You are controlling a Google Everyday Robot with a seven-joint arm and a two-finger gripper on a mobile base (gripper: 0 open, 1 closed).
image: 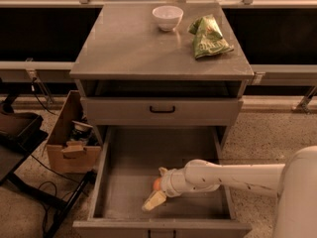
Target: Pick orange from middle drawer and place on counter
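The orange (156, 183) lies on the flat bottom of the open middle drawer (126, 182), near its front centre, partly hidden by my gripper. My gripper (158, 186) reaches in from the right on a white arm (233, 176). It is open, with one finger (154, 201) in front of the orange and the other behind it, so the orange sits between them. The orange still rests on the drawer bottom. The counter (133, 48) is the grey cabinet top above.
A white bowl (167, 17) and a green snack bag (209, 36) sit at the back of the counter. The upper drawer front (162, 110) is closed. A cardboard box (69, 143) and black stand (20, 133) with cables stand left of the cabinet.
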